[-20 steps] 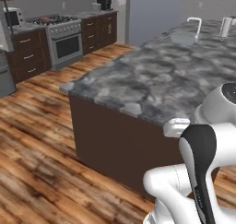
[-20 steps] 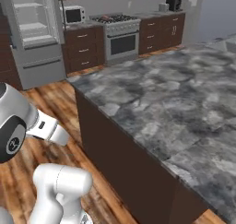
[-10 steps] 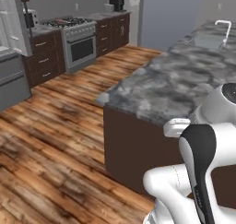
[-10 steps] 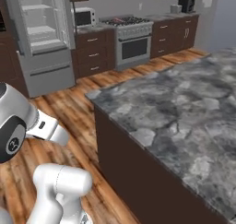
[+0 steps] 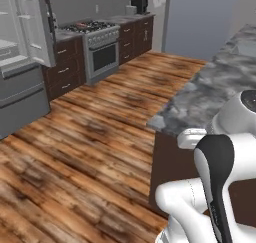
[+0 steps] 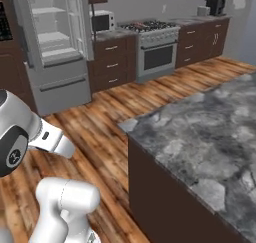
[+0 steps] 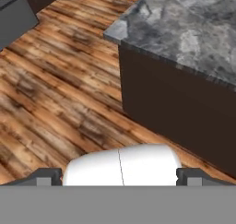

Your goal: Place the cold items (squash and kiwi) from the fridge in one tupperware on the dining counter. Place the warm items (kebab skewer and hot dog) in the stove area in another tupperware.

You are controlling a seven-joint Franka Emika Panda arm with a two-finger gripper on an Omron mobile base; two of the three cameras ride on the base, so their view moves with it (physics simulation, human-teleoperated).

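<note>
The gripper (image 7: 119, 180) is carried low near the island (image 6: 210, 137), its jaws spread wide and nothing held between them. The island's corner lies just beside the arm, so a tight turn of the base could clip the dark cabinet side. Beyond the island, across the wood floor (image 5: 90, 137), the fridge (image 6: 52, 47) stands with its door open; squash and kiwi cannot be made out on its shelves. Right of the fridge, the stove (image 6: 152, 44) is seen, too small for skewer or hot dog to be told. A wrong heading is judged the main risk.
</note>
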